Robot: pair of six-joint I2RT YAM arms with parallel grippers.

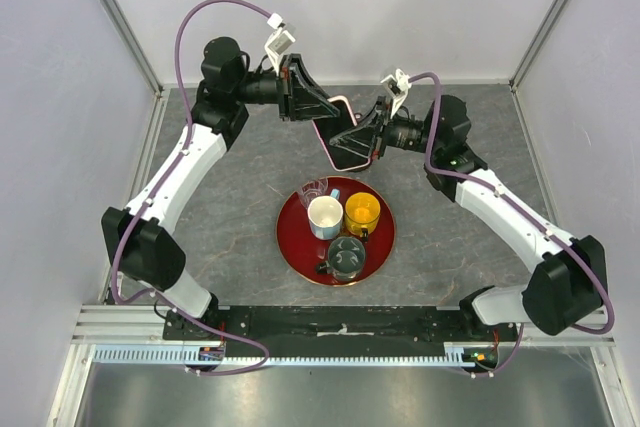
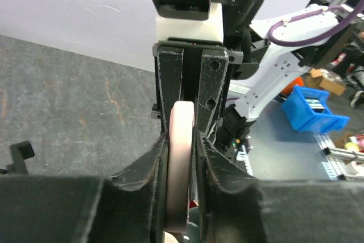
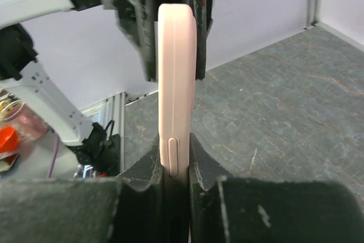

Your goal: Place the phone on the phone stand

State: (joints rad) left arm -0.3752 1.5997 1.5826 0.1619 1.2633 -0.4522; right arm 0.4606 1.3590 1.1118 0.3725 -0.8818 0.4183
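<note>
Top external shows right gripper [image 1: 362, 137] clamped tight on the phone [image 1: 345, 154] midair, left gripper opening to let go

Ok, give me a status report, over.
Right shut on the phone, left opening: left fingers one end, right fingers the other. Phone in the air, not yet placed. Red tray of cups just nearside of it.
</note>
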